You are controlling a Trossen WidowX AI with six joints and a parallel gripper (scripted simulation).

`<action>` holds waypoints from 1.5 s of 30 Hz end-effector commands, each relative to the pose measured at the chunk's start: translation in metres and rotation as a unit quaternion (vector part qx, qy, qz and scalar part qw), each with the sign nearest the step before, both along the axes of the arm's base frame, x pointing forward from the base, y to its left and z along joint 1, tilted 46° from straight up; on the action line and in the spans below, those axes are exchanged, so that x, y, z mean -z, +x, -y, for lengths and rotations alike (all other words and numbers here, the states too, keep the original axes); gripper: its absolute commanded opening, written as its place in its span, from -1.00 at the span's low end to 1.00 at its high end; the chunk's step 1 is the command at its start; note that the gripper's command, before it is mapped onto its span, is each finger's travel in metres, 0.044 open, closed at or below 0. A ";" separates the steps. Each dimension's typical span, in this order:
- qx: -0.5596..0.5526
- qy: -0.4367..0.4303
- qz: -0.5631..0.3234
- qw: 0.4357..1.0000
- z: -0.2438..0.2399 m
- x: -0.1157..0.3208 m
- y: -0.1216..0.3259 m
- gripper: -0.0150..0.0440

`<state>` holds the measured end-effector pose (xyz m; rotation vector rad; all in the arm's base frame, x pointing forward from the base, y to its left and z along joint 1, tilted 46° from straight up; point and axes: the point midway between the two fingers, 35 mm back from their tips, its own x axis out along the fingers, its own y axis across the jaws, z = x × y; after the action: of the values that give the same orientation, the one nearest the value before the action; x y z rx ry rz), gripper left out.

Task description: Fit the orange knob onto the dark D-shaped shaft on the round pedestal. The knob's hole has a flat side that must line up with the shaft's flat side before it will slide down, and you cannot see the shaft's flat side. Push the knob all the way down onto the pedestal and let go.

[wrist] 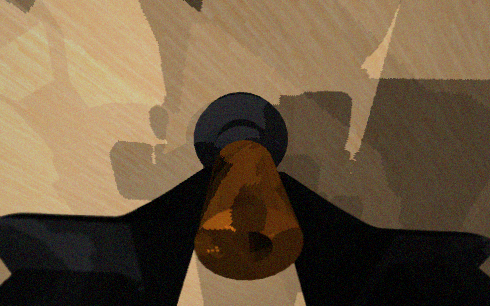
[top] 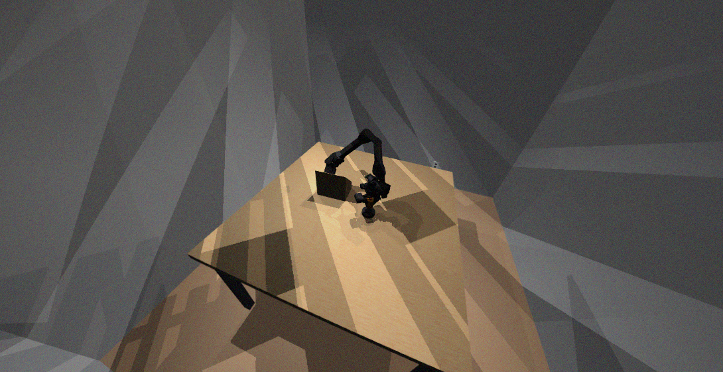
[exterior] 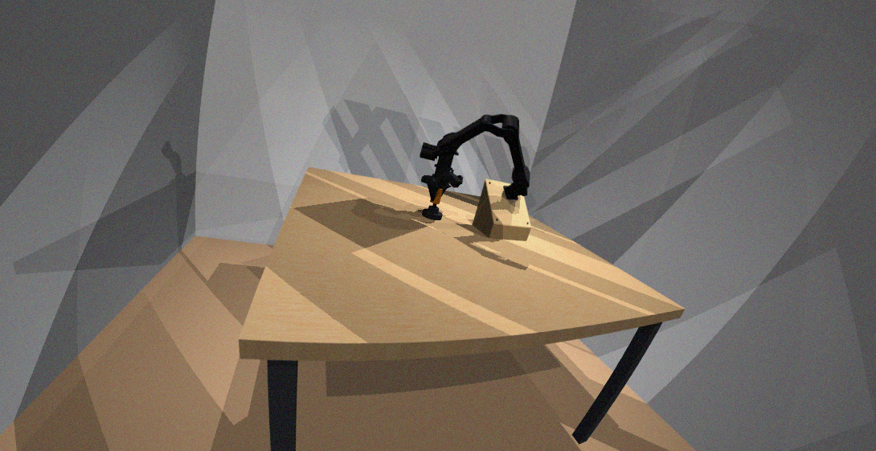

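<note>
The orange knob (top: pixel 369 200) (exterior: pixel 437 196) (wrist: pixel 248 210) is a tapered cylinder with a dark round recess in the end that faces the wrist camera. My gripper (top: pixel 370 204) (exterior: pixel 435 197) (wrist: pixel 244 175) is shut on it, one finger on each side. The dark round pedestal (top: pixel 368 213) (exterior: pixel 431 214) (wrist: pixel 207 125) stands on the table directly under the knob. The knob's lower end is over the pedestal's middle, above its base. The shaft and the knob's hole are hidden, so I cannot tell how far the shaft is in the hole.
The wooden table (top: pixel 364 278) (exterior: pixel 343 301) carries the pedestal. A wedge-shaped wooden block (top: pixel 331 186) (exterior: pixel 505 215) stands near the arm's base, beside the pedestal. Patchy shadows cross the table.
</note>
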<state>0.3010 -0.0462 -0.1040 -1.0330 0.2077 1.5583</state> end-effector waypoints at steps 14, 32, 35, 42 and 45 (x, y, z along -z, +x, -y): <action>-0.004 -0.002 0.006 1.000 -0.001 -0.001 -0.003 -0.49; -0.004 -0.002 0.006 1.000 -0.002 0.002 -0.001 -0.49; -0.004 -0.002 0.006 1.000 -0.001 0.001 -0.002 -0.49; -0.013 -0.003 0.015 1.000 0.002 -0.001 -0.001 -0.49; -0.048 -0.008 0.050 0.998 0.003 -0.001 0.000 -0.49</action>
<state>0.2985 -0.0466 -0.1034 -1.0806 0.1577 1.5739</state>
